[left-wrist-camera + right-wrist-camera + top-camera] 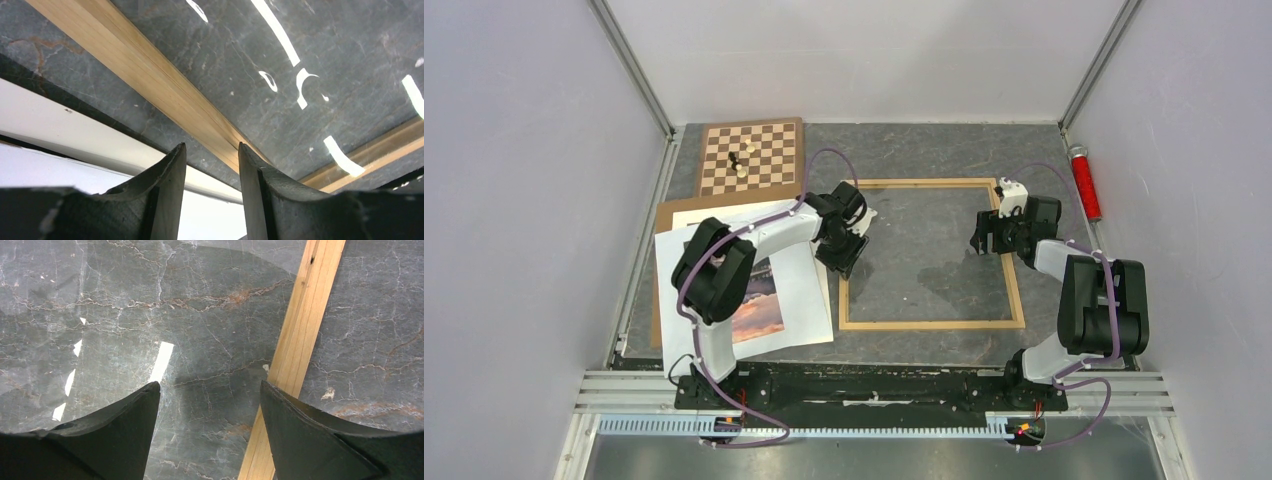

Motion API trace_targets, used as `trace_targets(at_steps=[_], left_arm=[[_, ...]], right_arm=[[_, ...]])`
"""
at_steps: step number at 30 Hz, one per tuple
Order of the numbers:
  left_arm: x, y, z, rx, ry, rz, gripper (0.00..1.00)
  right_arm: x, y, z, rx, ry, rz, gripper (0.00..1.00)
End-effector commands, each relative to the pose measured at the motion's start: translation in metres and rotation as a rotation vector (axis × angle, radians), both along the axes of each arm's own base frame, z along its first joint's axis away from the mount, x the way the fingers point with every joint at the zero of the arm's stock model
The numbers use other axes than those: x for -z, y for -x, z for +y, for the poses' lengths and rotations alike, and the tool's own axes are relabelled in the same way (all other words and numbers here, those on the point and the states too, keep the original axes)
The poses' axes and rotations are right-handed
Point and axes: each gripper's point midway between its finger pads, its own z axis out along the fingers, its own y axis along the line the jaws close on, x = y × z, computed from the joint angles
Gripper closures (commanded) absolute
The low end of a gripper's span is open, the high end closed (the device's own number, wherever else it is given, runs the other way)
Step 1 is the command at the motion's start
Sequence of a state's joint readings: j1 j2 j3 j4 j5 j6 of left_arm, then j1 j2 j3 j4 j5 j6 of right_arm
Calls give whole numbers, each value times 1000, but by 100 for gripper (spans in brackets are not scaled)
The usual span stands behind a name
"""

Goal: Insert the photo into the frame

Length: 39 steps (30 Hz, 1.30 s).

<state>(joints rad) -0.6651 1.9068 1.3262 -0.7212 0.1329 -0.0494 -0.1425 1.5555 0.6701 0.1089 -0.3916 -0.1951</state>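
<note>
The photo point(762, 310) lies flat at the left of the table, well apart from the frame's opening. Around it is a wide white area point(806, 290), and my left arm crosses over its upper part, so of the picture itself only the orange sky and the dark band show. I judge it a thin print: light, limp, easy to crease, probably glossy enough to smudge. I cannot tell whether the white is its own border or a sheet, or whether it is fixed to that. If they are one piece, the edges to grasp are the outer ones of the white area. I would go for the lower right corner, which is uncovered, and either peel it up or drag the print until an edge hangs free.

Under the white area a brown backing board point(660, 320) sticks out at the left and top. Behind it sits a chessboard point(769, 150) with a few pieces.

The frame point(924, 324) of light wood lies flat mid-table. Bright streaks inside it suggest a clear pane, so I expect it to be slippery and breakable.

The left gripper point(844, 250) hovers at the frame's left rail with its fingers partly apart and nothing between them; in the wrist view one fingertip point(245, 155) overlaps the rail. The right gripper point(986, 238) is spread wide and empty at the right rail, with one finger point(280, 400) over the wood. A red cylinder point(1084, 185) lies by the right wall.
</note>
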Motion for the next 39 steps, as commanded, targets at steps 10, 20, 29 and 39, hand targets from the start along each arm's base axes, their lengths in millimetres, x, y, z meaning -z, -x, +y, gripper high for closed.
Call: trace_targets(at_steps=[10, 20, 29, 39], left_arm=[[-20, 33, -6, 157, -6, 4, 51], [-17, 55, -12, 212, -15, 36, 51], [-12, 63, -15, 269, -55, 16, 50], [-5, 67, -12, 306, -100, 2, 50]], right_arm=[[0, -2, -5, 4, 25, -18, 24], [0, -2, -7, 4, 37, -18, 24], [-3, -2, -7, 5, 36, -25, 24], [1, 2, -9, 2, 51, -8, 24]])
